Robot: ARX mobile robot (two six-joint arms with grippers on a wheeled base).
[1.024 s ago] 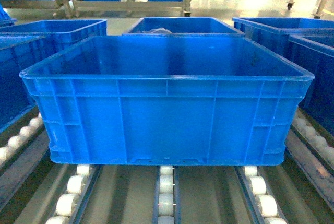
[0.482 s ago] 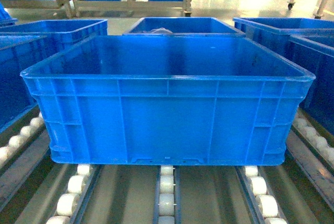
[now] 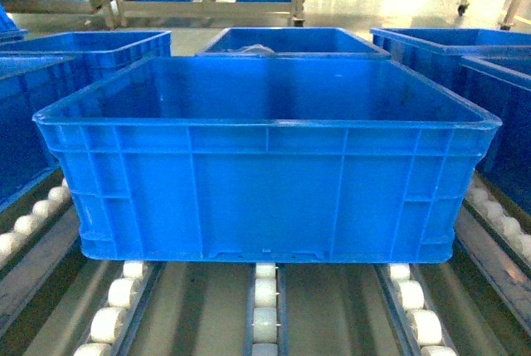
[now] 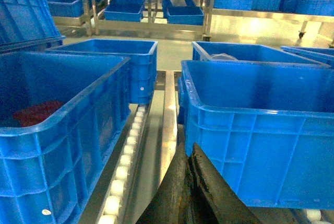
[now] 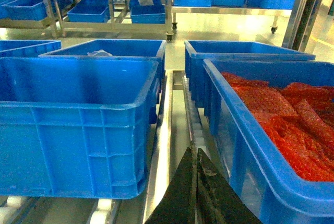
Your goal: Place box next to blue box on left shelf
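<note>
Placement stage: box (image 3: pixel 265 182) rests on left shelf (image 3: pixel 264 306) rollers; both end effectors (image 4: pixel 190 153) (image 5: pixel 195 158) pressed together, empty; next, retract clear.

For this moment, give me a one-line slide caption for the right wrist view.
Empty blue box on the roller shelf, beside a crate of red material; right gripper shut below.

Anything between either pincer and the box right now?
Nothing visible. The left pincer sits off the box's left wall, the right pincer off its right wall, each in the open gap over the shelf beside a neighbouring crate.
</note>
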